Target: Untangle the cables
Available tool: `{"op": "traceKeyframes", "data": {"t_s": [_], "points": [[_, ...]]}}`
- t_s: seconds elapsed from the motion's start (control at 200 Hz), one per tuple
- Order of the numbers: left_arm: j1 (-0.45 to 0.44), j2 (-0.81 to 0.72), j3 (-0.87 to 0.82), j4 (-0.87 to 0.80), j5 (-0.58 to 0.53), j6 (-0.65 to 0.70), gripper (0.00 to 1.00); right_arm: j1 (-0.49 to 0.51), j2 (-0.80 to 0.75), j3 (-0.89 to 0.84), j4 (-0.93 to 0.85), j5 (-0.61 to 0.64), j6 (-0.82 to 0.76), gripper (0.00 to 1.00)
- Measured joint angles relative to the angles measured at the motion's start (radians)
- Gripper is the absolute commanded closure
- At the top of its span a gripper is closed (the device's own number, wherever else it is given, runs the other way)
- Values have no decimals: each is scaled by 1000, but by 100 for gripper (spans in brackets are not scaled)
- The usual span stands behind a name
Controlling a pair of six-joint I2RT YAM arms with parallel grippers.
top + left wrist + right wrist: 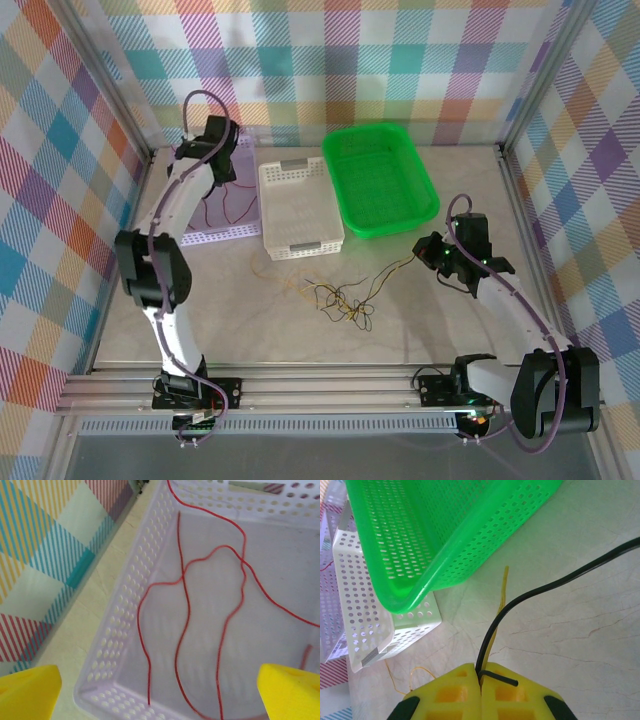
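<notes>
Right gripper (481, 672) pressed together, pinching the thin black cable (560, 580) close to its end; a short stub pokes out past the pads. A thin yellow cable (504, 587) runs in under the same spot, and I can't tell if it's caught too.

Left of that gripper, on the pale marble-look tabletop (200, 310), is the loose knot of black and yellow cables (340, 298), with a black and a yellow strand running from it up to the pinch.

Handling, my read: near weightless, limp, no stiffness. They'll drag and snag rather than slide free. Best hold is a free end or a lone strand outside the knot, not the knot itself. Pull slowly and low, or the whole bundle will come along.

Room: open tabletop to the left of and nearer than the knot. The white perforated plastic basket (263, 210) sits just beyond it, and the green perforated plastic basket (420, 540) is right beside the gripper on the far side, its rim near the cable path. Strands could catch there.

Far left: left gripper (160, 695) is spread wide with nothing between its fingers, hovering over the lilac perforated plastic basket (120, 625). Thin red cables (186, 615) lie looped on that basket's floor, crossing each other and clear of the fingers. The basket's left wall sits near the checked fabric side wall (45, 555), so there's little clearance on that side.
</notes>
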Motion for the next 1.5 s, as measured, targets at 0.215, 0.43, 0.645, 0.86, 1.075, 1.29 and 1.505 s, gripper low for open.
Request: {"op": "traceKeyframes", "data": {"t_s": [0.215, 0.43, 0.645, 0.86, 1.075, 1.29, 1.505], "points": [[-14, -380, -289, 91, 269, -93, 0, 0, -48, 0, 19, -29, -36, 100], [-205, -738, -524, 135, 465, -190, 0, 0, -95, 0, 29, -69, -58, 100], [-440, -1046, -759, 130, 484, -324, 0, 0, -180, -9, -5, -99, -64, 100], [-598, -1152, -840, 109, 432, -404, 0, 0, -243, -9, -65, -127, -80, 100], [-793, -1022, -851, 119, 303, -429, 0, 0, -285, -9, -120, -178, -92, 100], [-890, -843, -851, 189, 241, -434, 0, 0, -295, 17, -186, -247, -107, 100], [-952, -774, -852, 324, 247, -453, 0, 0, -308, 33, -187, -337, -116, 100]]}}
